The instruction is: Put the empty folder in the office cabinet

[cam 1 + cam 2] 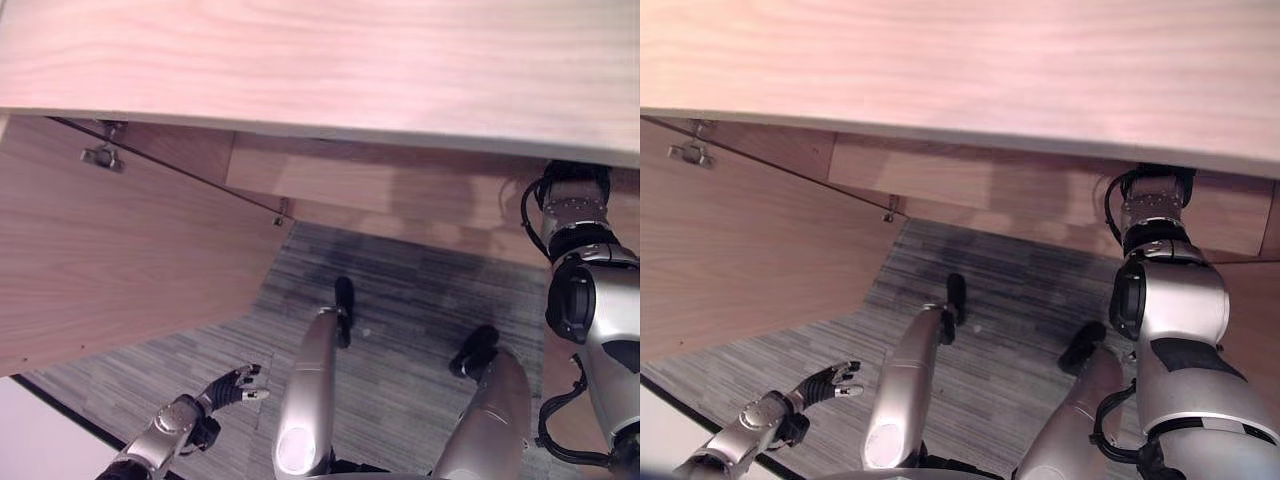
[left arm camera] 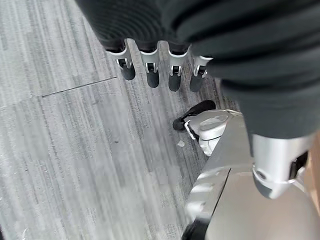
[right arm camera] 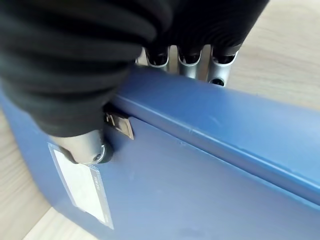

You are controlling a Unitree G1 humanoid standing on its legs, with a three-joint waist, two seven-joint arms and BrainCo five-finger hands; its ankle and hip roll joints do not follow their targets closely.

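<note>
The blue folder [image 3: 200, 165] carries a white label [image 3: 80, 185] on its face and stands among pale wood surfaces. My right hand [image 3: 86, 146] is shut on it, thumb pressed on the face and fingers [image 3: 190, 62] curled over its top edge. In the eye views my right arm [image 1: 580, 290] reaches in under the cabinet top [image 1: 320, 60], which hides the hand and the folder. My left hand [image 1: 232, 385] hangs low at the lower left over the carpet, open with straight fingers [image 2: 150, 70] and holding nothing.
The cabinet door [image 1: 110, 260] stands swung open on the left, with a hinge [image 1: 100, 155] near its top. A wooden panel [image 1: 350, 185] shows inside the cabinet. Grey striped carpet [image 1: 400, 330] covers the floor below.
</note>
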